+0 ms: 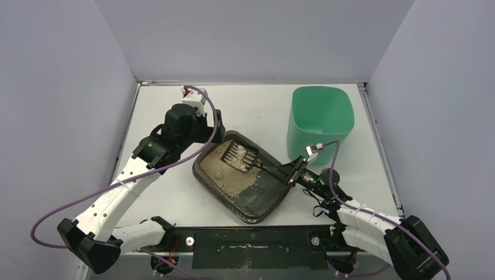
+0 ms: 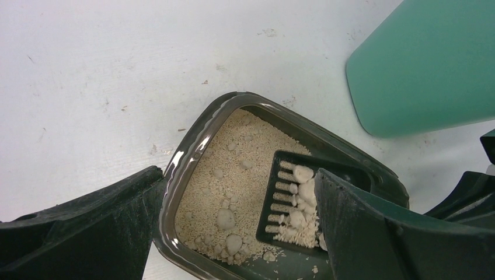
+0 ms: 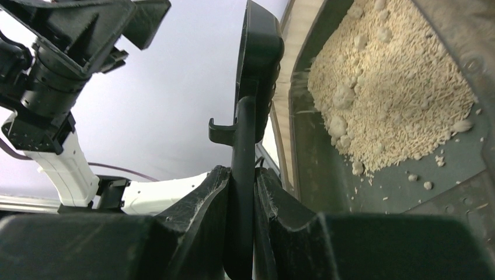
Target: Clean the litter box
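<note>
The dark litter box lies at an angle mid-table, its beige litter heaped at the far left end. My right gripper is shut on the handle of the black slotted scoop, whose head sits over the litter with several pale clumps on it. In the right wrist view the fingers clamp the handle and the scoop shows edge-on. My left gripper is open over the box's far left corner. In its view one finger is outside the rim and the other is above the scoop. More clumps lie in the litter.
A taller mint-green bin stands upright at the back right, just beyond the litter box; its side shows in the left wrist view. Grey walls close in the white table on three sides. The arm bases sit at the near edge.
</note>
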Action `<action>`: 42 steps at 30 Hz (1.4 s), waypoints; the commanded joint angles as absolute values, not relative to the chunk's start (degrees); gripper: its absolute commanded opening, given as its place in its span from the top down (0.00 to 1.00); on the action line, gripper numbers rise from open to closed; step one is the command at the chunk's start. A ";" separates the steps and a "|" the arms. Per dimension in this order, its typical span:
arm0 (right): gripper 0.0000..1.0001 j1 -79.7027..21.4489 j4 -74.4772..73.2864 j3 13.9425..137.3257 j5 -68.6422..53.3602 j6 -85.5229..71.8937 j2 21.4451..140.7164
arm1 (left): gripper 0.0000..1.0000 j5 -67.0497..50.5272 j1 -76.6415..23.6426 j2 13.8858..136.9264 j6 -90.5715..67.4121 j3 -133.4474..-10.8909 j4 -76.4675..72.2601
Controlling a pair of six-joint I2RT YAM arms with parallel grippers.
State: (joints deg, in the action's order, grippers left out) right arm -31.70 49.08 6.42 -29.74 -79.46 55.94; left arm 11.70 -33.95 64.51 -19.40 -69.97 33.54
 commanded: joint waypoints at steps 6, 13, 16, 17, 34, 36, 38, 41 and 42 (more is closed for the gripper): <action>1.00 -32.27 55.63 6.17 -27.14 -81.82 54.57 | 0.03 10.81 -33.56 61.31 -20.03 -68.61 30.16; 1.00 -34.22 55.09 9.36 -28.99 -79.95 57.16 | 0.03 10.81 -33.57 60.62 -19.70 -67.72 29.78; 1.00 -31.98 50.67 8.35 -26.41 -80.59 55.08 | 0.03 11.31 -33.57 60.27 -19.41 -67.44 29.74; 1.00 -32.57 52.80 8.05 -26.36 -80.83 55.10 | 0.03 11.46 -33.53 60.20 -19.28 -67.57 29.83; 1.00 -28.17 45.60 10.70 -28.06 -79.37 54.08 | 0.03 13.13 -33.57 59.34 -17.29 -66.71 29.23; 1.00 -30.24 50.88 11.44 -30.12 -79.40 55.81 | 0.03 13.17 -33.55 59.31 -17.02 -66.65 29.03; 1.00 -30.22 47.06 13.65 -31.47 -77.46 56.83 | 0.03 13.18 -33.57 59.22 -16.97 -66.11 28.57; 1.00 -30.26 53.01 10.36 -28.47 -81.39 56.55 | 0.03 12.89 -33.57 59.60 -16.92 -65.92 28.17; 1.00 -30.96 52.48 12.02 -30.68 -80.22 57.67 | 0.03 12.91 -33.57 59.59 -16.86 -65.84 28.10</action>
State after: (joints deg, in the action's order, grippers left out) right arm -29.71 44.73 10.26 -29.65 -80.07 56.53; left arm 12.40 -33.91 60.51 -17.74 -65.91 32.03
